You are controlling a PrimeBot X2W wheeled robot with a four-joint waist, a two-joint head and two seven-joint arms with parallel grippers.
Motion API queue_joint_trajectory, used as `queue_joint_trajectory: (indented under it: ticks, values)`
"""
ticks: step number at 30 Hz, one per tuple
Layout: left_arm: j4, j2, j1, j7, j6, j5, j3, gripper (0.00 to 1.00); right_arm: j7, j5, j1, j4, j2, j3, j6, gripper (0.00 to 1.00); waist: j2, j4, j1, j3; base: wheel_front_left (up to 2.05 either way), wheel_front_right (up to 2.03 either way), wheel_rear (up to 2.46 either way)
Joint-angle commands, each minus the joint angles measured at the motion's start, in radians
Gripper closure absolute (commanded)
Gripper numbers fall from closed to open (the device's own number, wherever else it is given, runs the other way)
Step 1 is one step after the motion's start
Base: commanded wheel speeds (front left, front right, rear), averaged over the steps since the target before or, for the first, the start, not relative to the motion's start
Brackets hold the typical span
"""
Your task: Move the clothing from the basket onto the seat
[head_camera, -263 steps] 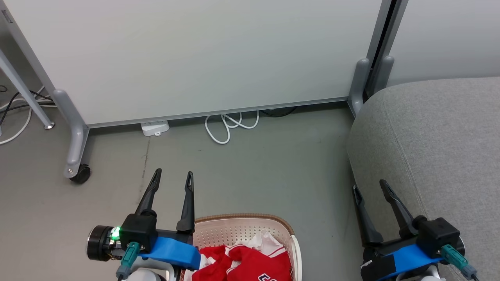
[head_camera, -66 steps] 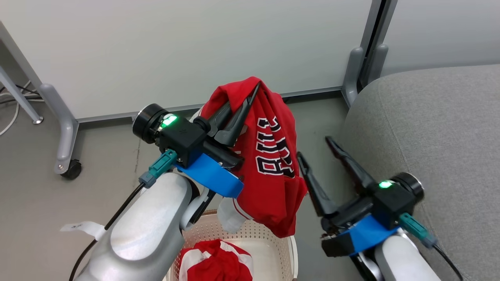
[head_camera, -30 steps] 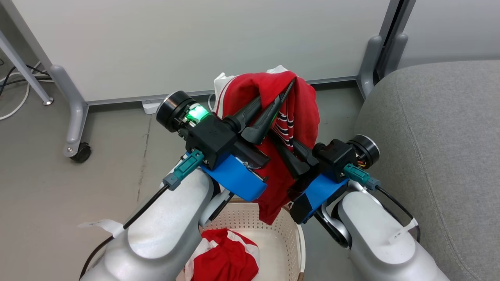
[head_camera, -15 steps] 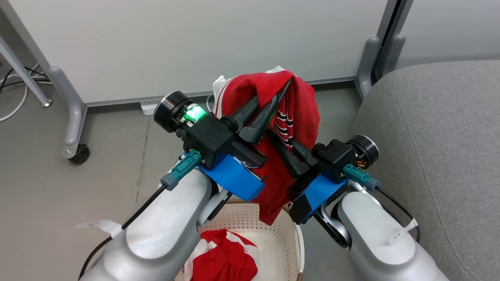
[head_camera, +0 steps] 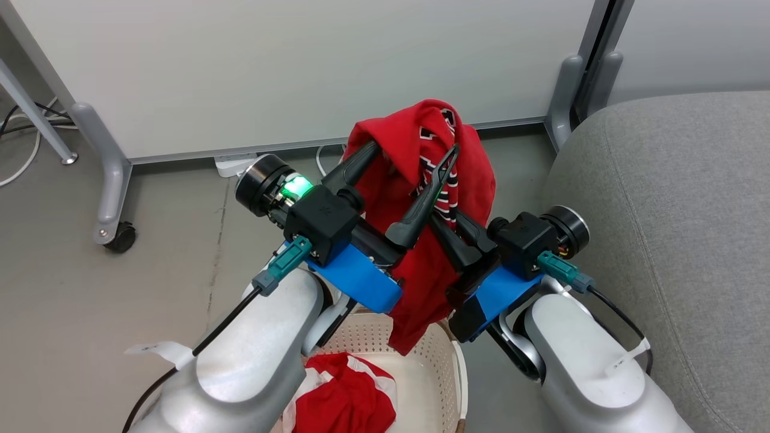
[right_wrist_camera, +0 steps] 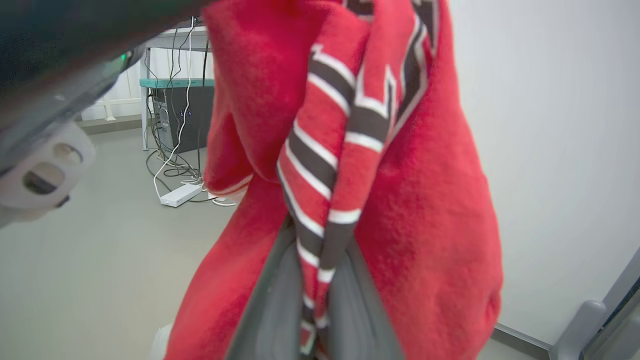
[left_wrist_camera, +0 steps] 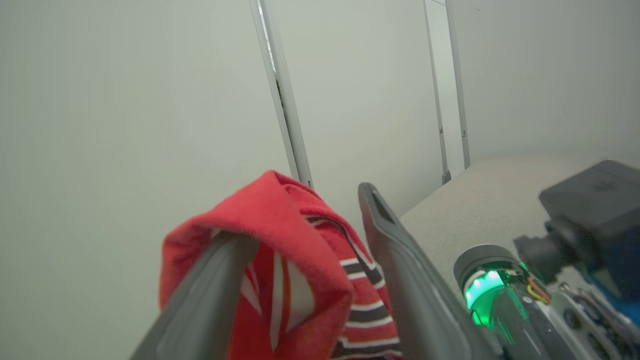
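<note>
A red jersey (head_camera: 424, 273) with striped trim hangs in the air above the cream basket (head_camera: 424, 355). My right gripper (head_camera: 450, 224) is shut on its striped trim (right_wrist_camera: 320, 200), reaching in from the lower right. My left gripper (head_camera: 414, 148) stands open around the top of the jersey, and the fabric drapes over one finger (left_wrist_camera: 210, 285). A second red garment (head_camera: 343, 397) lies crumpled in the basket. The grey sofa (head_camera: 662, 198) fills the right side, just beside my right arm.
A white partition panel runs along the back on grey feet with a caster (head_camera: 123, 237). A white power strip (head_camera: 231, 163) and cables lie at its base. A thin metal leg (head_camera: 36, 120) stands at far left. Grey floor (head_camera: 168, 258) lies left of the basket.
My left gripper has opened, its fingers spreading apart at the top of the jersey. The right gripper stays shut on the striped trim, and the fabric has shifted slightly.
</note>
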Motion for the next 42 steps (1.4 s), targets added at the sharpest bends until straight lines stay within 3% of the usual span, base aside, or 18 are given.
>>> queue_joint_trajectory:
  ticks: [1,15,42]
  values:
    - [0.005,0.008,0.013,0.0,0.005,-0.003,-0.001,0.0,-0.004,0.001,0.011,-0.01,0.001,-0.011,0.0,1.0,-0.0001,-0.001,-0.0001,0.003,0.0,0.0,0.0]
    - [-0.01,0.03,0.032,-0.003,0.023,0.001,0.0,0.0,-0.004,-0.024,0.057,-0.091,-0.011,-0.146,0.0,1.0,-0.0001,-0.055,-0.0001,0.067,0.0,0.0,0.0]
    - [0.0,0.064,-0.032,0.014,0.005,0.028,-0.077,0.0,-0.004,-0.066,0.242,-0.288,0.007,-0.394,0.001,1.0,-0.0001,-0.422,-0.0001,0.199,0.0,0.0,0.0]
